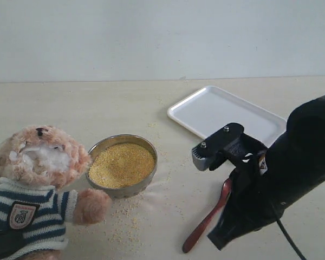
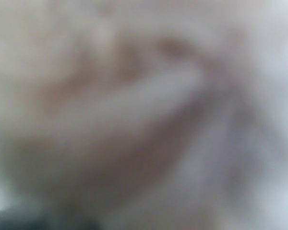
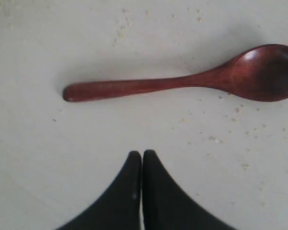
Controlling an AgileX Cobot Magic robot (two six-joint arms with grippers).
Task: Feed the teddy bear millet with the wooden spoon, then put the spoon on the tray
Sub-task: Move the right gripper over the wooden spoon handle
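Our right hand has its two fingers pressed together with nothing between them, hanging above the worktop and clear of it. Just beyond the fingertips lies the spoon, flat on the worktop, hollow side up and empty, with loose grains dotted about it. Our fingers would close along the handle and not across it. In the exterior view the spoon sits right of the bowl, apart from it, half hidden under our right arm. The millet fills the bowl nearly to the rim, the bear sits just left of it with a paw touching its wall, and the tray lies bare farther back. The left wrist view is all blur, so we cannot tell how our left hand stands. We judge that the pickup is in hand and not yet made. Next, we think, we must spread the fingers, turn the wrist so they straddle the handle, and sink until the tips meet the worktop, since the handle is thin and lies low.
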